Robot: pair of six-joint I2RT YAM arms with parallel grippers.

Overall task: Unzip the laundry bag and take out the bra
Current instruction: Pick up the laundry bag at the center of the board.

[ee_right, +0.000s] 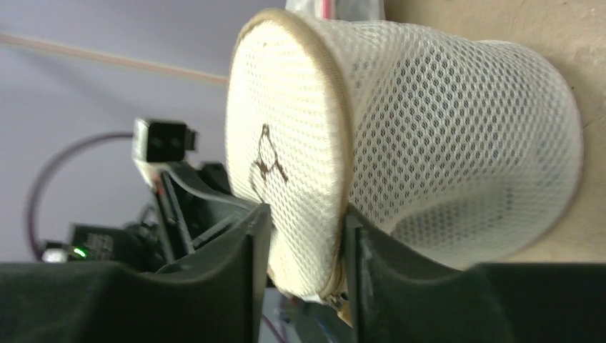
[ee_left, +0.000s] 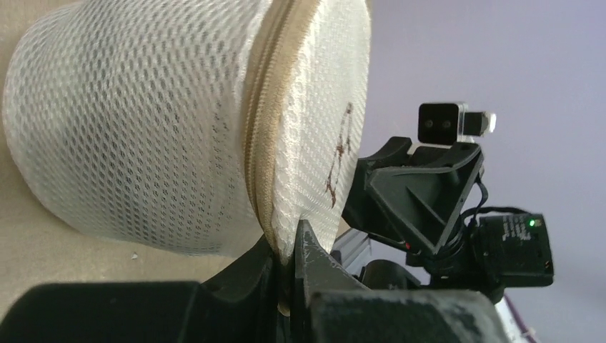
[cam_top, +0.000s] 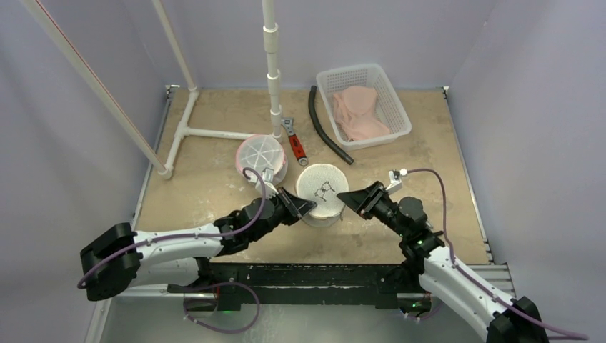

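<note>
Mesh laundry bag (cam_top: pixel 320 191), upright cylinder, dark line emblem (ee_right: pixel 264 161) on lid | sits between both grippers | left gripper (ee_left: pixel 289 243) pinched on zipper seam (ee_left: pixel 261 143) | right gripper (ee_right: pixel 304 229) parted, straddling lid rim

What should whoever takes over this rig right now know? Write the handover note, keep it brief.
Left gripper: shut on the zip rim of the white mesh cylindrical laundry bag.
Right gripper: jaws apart, straddling the rim on the opposite side.
Bag: upright mid-table between the arms; beige zip looks closed where visible.
Done: left grip on the rim only.
Left to do: unzip, take out the bra, not visible now.
</note>
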